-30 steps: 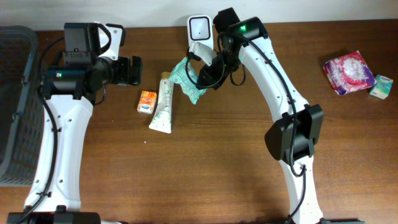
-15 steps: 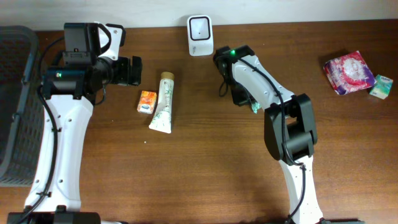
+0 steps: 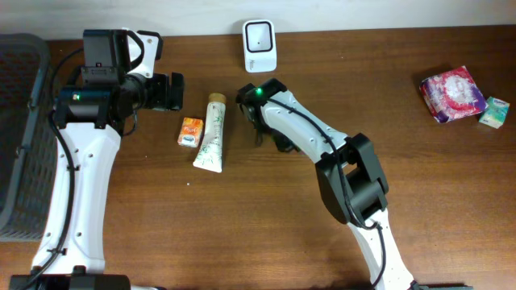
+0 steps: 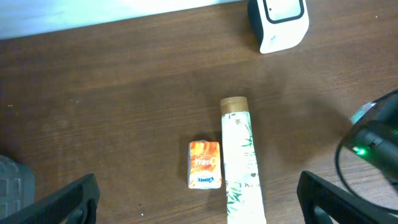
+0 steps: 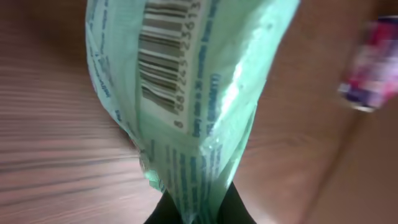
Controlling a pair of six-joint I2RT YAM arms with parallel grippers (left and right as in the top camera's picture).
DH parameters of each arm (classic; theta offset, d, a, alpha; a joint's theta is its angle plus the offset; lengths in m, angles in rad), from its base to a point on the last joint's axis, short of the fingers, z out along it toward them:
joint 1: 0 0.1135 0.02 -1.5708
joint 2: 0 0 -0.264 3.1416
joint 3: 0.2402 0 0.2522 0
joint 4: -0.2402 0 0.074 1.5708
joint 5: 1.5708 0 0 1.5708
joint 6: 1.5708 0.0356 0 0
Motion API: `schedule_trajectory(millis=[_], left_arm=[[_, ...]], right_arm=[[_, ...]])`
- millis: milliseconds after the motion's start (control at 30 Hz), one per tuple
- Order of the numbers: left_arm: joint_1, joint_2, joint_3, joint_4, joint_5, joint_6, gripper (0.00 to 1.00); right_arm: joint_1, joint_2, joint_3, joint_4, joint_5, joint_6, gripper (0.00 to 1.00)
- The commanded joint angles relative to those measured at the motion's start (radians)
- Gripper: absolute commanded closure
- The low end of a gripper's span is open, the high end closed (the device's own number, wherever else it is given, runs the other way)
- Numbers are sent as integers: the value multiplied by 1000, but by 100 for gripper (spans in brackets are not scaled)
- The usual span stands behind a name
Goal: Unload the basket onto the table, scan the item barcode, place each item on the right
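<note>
Pinching a green packet point(image 5: 186, 106), the right gripper point(image 5: 199, 206) is clamped tight.

A cream tube point(image 3: 212, 133) lies just beside a small orange box point(image 3: 190, 131) on a wooden table point(image 3: 242, 225) — pink packet point(image 3: 453, 93) and teal box point(image 3: 494, 112) at the right edge, grey basket point(image 3: 18, 137) at the left.

Glossy plastic pouch point(image 5: 186, 93) (crinkled), wooden table point(image 3: 242, 234)

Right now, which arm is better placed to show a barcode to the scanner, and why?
Right. The right gripper is shut on the green packet, barcode visible, near the white scanner; the left gripper is open and empty.
</note>
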Motion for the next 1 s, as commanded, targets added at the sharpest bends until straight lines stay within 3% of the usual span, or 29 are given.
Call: schedule_trajectory(millis=[0,100,133,167,200,267,433,567,633,700,833,967], left_arm=[[1,-4,9,1,1,-9,1],[1,-4,9,1,1,-9,1],[1,-4,9,1,1,-9,1],[1,-4,9,1,1,-9,1],[1,-4,9,1,1,-9,1],[1,-4,9,1,1,-9,1],[1,-4,9,1,1,-9,1],[1,-4,9,1,1,-9,1],[1,-4,9,1,1,-9,1],[1,-4,9,1,1,-9,1],[1,-4,9,1,1,-9,1],[1,-4,9,1,1,-9,1]], right_arm=[[-43,-13,6,-35,208,73,96],[-89,-13,-65,-1,207,145,96],[-101,-13,-115,31,178,144,92],[-102,-13,-154,50,137,144,76],[-92,-13,-155,56,82,144,67],[-69,-13,-155,70,-10,143,60],[34,-13,-35,62,-108,74,59],[-9,-13,196,-36,-216,49,58],[-89,-13,271,-31,-398,48,10],[-169,-13,276,-13,-475,48,1],[-304,-13,274,-13,-508,-135,1],[-344,-13,262,-12,-511,-149,1]])
